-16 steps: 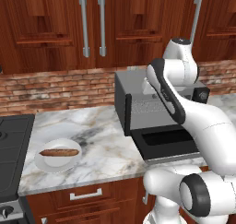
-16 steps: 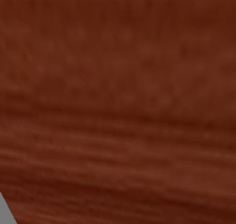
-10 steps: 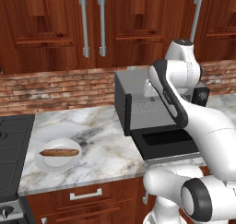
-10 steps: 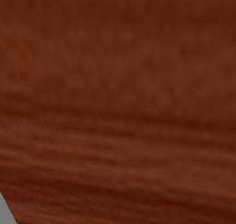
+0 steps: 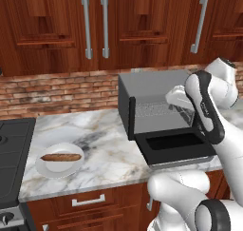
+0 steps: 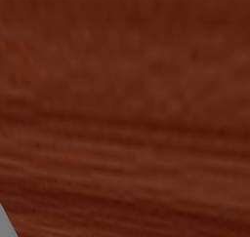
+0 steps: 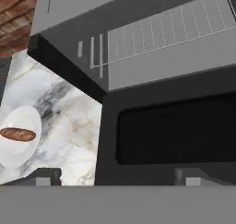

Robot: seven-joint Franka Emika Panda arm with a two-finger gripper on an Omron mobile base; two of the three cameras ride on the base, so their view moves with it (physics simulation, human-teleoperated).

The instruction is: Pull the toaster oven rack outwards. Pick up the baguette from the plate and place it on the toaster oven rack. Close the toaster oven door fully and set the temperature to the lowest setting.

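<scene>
Marble counter runs under dark wood cabinets and a brick backsplash in the left base view, and on it we see the oven standing at the right with its door folded down flat toward the near edge. Inside the open cavity the rack sits pushed in. Well to the left, near the counter's front edge, the plate holds the baguette, lying lengthwise across it; a black stove lies just beyond at the far left. Our arm reaches up over the door at the oven's right side, and the hand itself shows in front of the open cavity here. From the right base view we get a plain reddish-brown wood surface, too close to tell more. In the hand view we look down on the lowered door with its black window, the rack beyond it in the cavity, and the plate with the baguette off at the left on the marble. Our gripper hangs above the door's near edge with its fingertips set wide apart and nothing between them.
</scene>
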